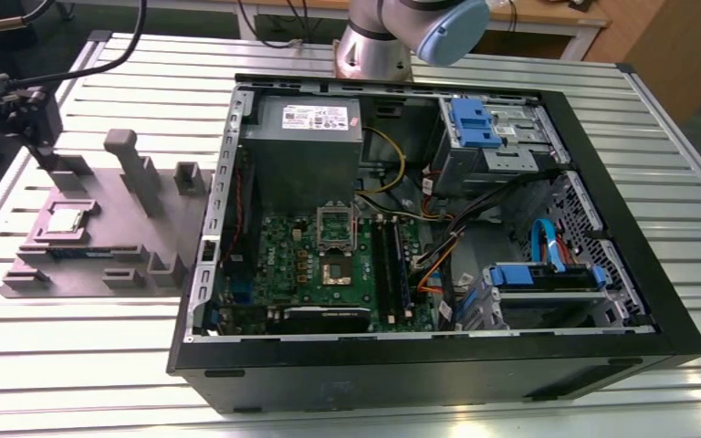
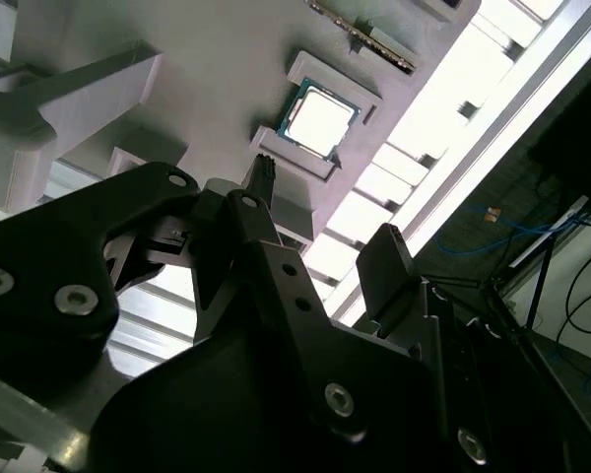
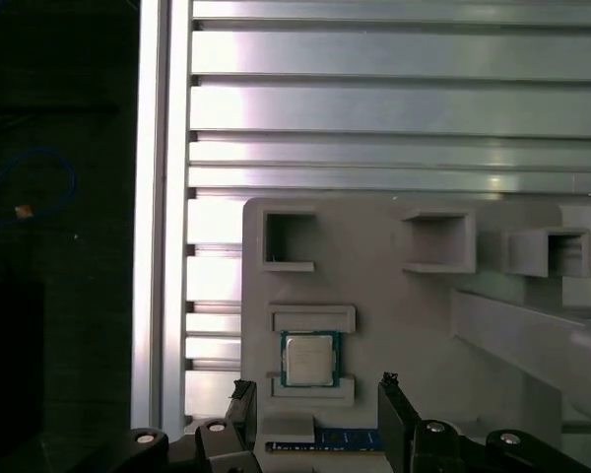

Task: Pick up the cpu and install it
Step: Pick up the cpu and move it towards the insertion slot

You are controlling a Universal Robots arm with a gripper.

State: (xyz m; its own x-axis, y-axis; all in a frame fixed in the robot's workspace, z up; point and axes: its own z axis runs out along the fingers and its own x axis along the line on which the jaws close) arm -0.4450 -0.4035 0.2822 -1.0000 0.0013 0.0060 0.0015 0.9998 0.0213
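Fingers (image 3: 244,399) of the gripper (image 3: 315,387) stand spread wide in both wrist views, and I see nothing held between them. Just past the tips lies the cpu (image 3: 309,358), flat, with its silver top facing up, seated in a square pocket of the grey fixture plate (image 3: 374,296). In the first wrist view the two tips sit either side of that pocket. I cannot tell how high above it they are.

In the exterior view the cpu (image 1: 65,219) shows at the frame's left, on the fixture plate (image 1: 120,246), which rests on the slatted aluminium table (image 1: 83,365). Grey posts rise from the plate beside it.

Farther toward the exterior view's right lies the open computer case (image 1: 679,338), on its side. Inside it I see the green motherboard (image 1: 314,265) with its socket (image 1: 335,267) at the middle, well apart from the cpu. The grey power supply (image 1: 308,137) sits behind the board, toward the top of the frame.
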